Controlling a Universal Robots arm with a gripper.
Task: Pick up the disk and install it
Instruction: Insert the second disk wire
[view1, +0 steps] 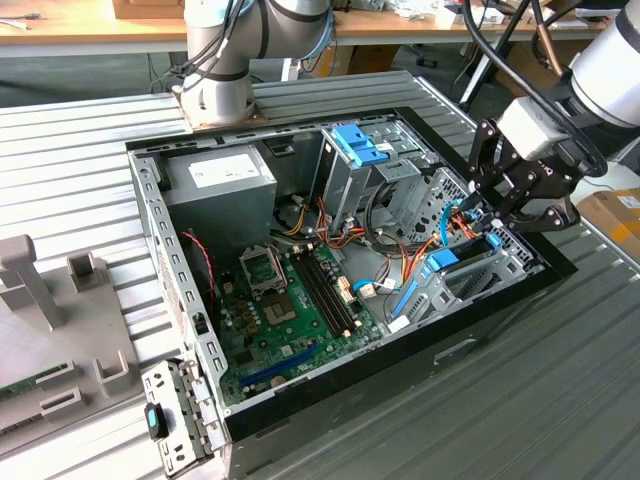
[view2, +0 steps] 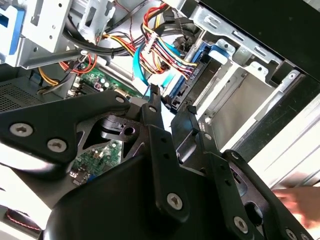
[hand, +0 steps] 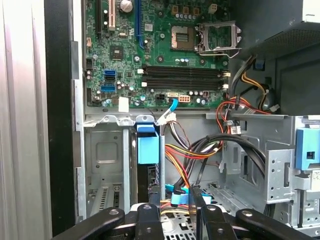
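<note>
One arm, one open PC case (view1: 180, 290). In the exterior view the gripper (view1: 485, 228) hangs low over the drive bay corner of the case, on the exterior view's right. The disk (view1: 443, 260) sits just below and beside it, slotted into the bay with its blue rail showing. The motherboard (view1: 290, 300) is well away from the gripper, further into the case.

In the second wrist view the gripper (view2: 171, 105) has its fingers (view2: 151, 107) spread. The disk (view2: 192, 82) is right past the tips, and a bundle of cables (view2: 160, 50) is beyond that.

In the first wrist view the gripper (hand: 172, 200) is released, with just wires and a blue cable (hand: 180, 197) in the gap. The disk (hand: 148, 150) stands on edge in the bay just ahead of one finger (hand: 150, 212), and the motherboard (hand: 150, 50) is far ahead.
</note>
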